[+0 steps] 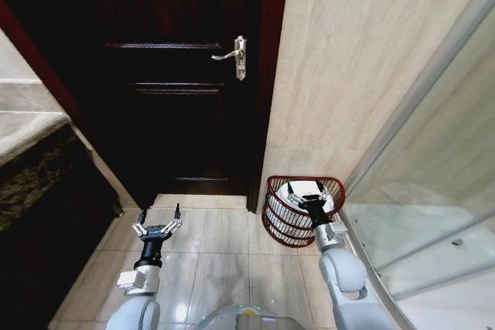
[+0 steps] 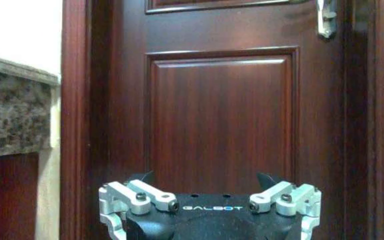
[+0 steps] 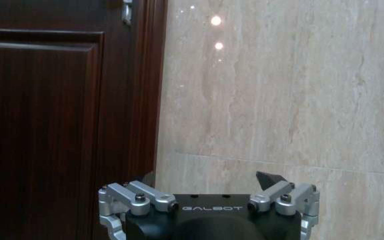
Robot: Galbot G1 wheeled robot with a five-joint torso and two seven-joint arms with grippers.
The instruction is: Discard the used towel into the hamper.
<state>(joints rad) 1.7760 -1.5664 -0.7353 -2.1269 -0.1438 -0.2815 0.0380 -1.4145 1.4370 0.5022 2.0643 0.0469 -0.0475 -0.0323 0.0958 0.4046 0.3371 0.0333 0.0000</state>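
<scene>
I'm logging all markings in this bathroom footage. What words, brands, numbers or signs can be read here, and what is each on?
"GALBOT": on the black body of the left gripper, in the left wrist view.
"GALBOT": on the black body of the right gripper, in the right wrist view.
No text is readable on the door, wall or hamper.

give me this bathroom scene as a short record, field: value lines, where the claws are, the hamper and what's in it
setting: tiled floor, dark wooden door, beige wall
hamper: red-brown wicker hamper on the floor against the wall, right of the door
hamper contents: something white inside, likely the towel
left claw: open, empty, above the floor facing the door
right claw: open, empty, over the hamper
glass panel: on the right
</scene>
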